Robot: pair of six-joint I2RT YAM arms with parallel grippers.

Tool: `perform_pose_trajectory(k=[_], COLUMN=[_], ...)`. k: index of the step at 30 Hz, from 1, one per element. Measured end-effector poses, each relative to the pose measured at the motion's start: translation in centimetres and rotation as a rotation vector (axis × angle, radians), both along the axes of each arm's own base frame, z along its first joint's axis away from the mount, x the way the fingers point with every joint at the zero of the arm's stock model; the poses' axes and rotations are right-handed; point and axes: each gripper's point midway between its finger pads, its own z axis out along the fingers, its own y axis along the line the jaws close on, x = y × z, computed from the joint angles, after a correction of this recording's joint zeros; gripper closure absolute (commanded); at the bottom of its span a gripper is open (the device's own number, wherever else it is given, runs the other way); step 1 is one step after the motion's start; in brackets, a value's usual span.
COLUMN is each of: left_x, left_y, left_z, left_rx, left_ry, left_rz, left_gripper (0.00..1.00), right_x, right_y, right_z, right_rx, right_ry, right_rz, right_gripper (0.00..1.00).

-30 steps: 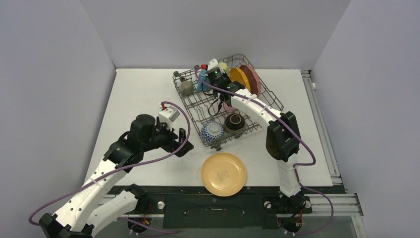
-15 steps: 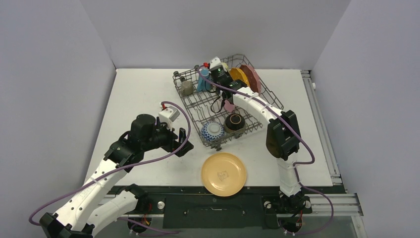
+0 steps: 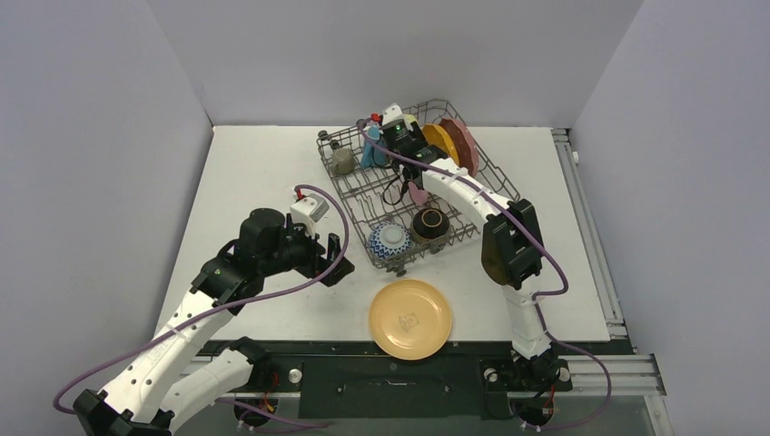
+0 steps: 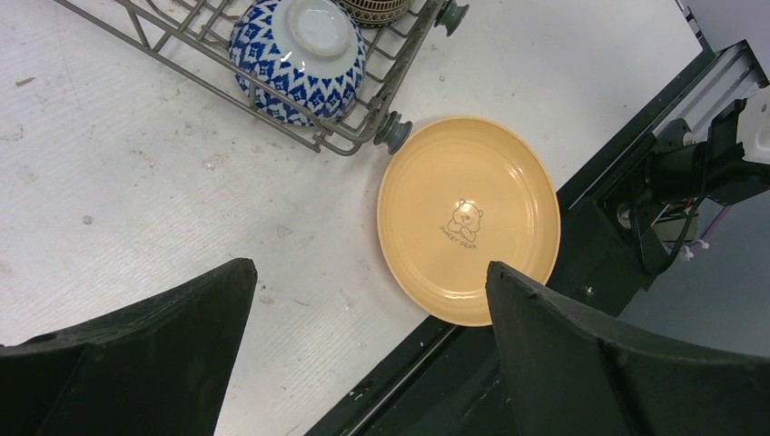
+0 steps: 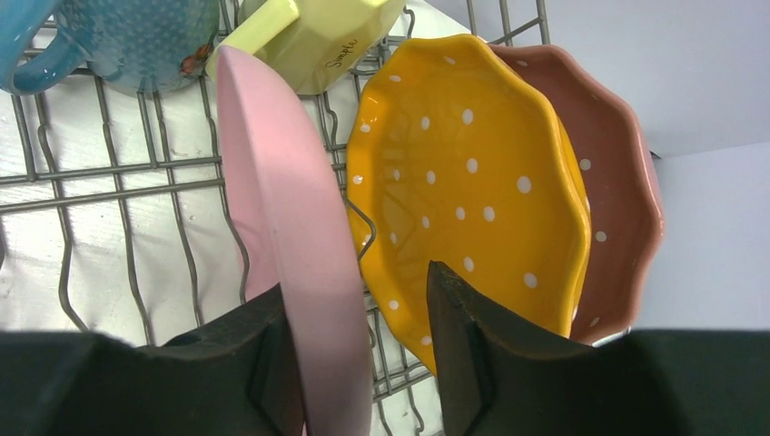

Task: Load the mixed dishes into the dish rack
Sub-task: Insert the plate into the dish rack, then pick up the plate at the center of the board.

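Observation:
The grey wire dish rack [image 3: 495, 186] stands at the back of the table. A pink plate [image 5: 291, 227] stands on edge among its tines, between my right gripper's [image 5: 356, 282] fingers. It lies against the left finger, with a gap to the right one, so the gripper is open. Beside the pink plate stand an orange dotted plate [image 5: 472, 182] and a dark red plate [image 5: 617, 191]. A blue mug [image 5: 127, 36] and a yellow mug [image 5: 318, 36] sit behind. A tan plate [image 4: 468, 218] lies flat on the table. My left gripper [image 4: 370, 266] hovers wide open and empty above the bare table to the plate's left.
At the rack's near end sit a blue-white bowl [image 3: 390, 239] and a dark brown bowl [image 3: 429, 223]. A small grey mug [image 3: 342, 161] sits in its far left corner. The table's black front rail [image 4: 472, 363] runs just past the tan plate.
My right gripper's jaws have spread apart and loosened from the pink plate, which stays upright in the rack. The left arm has not moved.

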Motion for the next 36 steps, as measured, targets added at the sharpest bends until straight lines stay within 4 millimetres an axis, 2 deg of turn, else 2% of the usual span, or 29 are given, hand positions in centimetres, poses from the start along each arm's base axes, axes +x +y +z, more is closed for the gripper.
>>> perform_pose_trajectory(k=[10,25,36], left_x=[0.1,0.1,0.1], left_y=[0.1,0.1,0.1], left_z=[0.0,0.0,0.0], left_rx=[0.000,0.000,0.000], left_ry=[0.000,0.000,0.000], left_rz=[0.004,0.005,0.006], left_gripper=[0.04,0.04,0.04], right_x=[0.5,0.4,-0.5], right_y=[0.3,1.1,1.9], right_z=[1.4,1.5,4.5], right_rx=[0.037,0.105,0.180], right_ry=[-0.034,-0.033,-0.065], right_rz=[-0.017,-0.019,0.003], right_gripper=[0.50,0.49,0.48])
